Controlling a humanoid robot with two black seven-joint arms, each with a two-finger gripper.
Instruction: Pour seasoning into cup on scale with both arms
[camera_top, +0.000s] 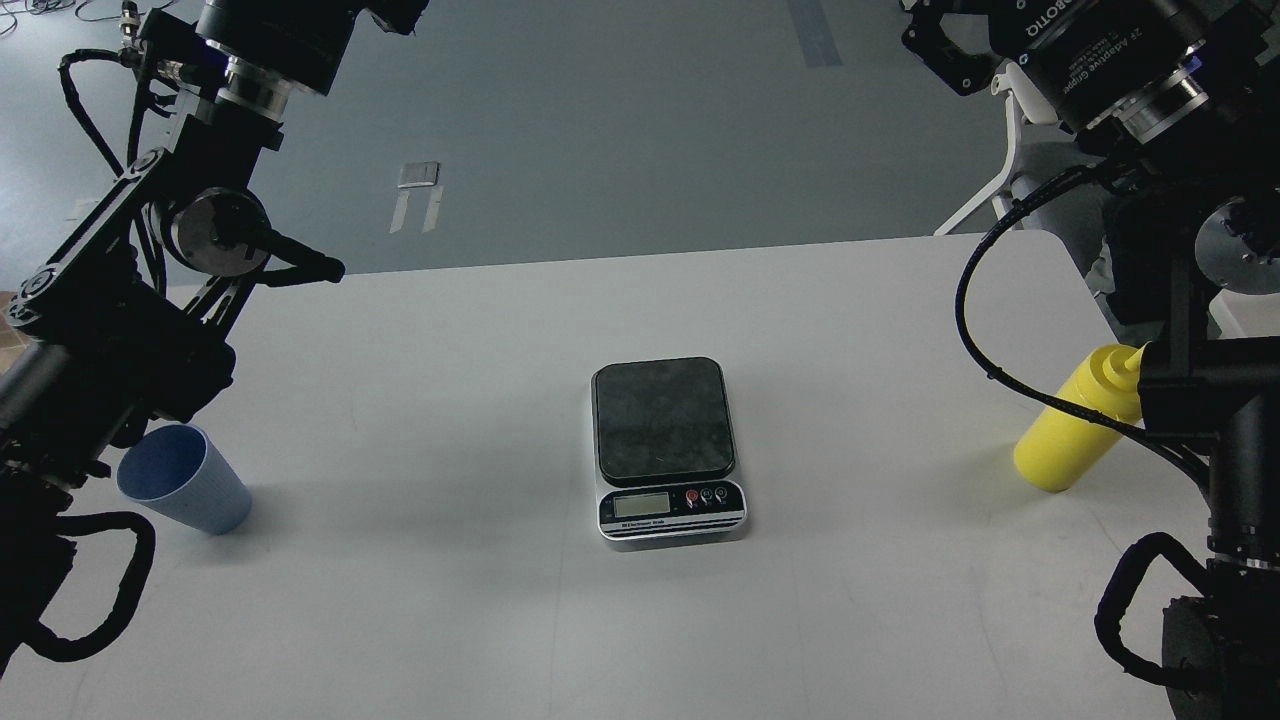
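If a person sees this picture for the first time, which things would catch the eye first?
Probably the scale, alone in the middle of the white table with nothing on its dark platform. Next the bright yellow seasoning bottle at the right edge, partly behind the right arm, and the light blue cup at the left edge.

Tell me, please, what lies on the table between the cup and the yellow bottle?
In the head view, only the scale lies between the cup and the bottle; the table is bare on either side of it.

Matt smooth cup (185, 492); glossy yellow plastic bottle (1075, 430); mottled scale (665, 445) platform.
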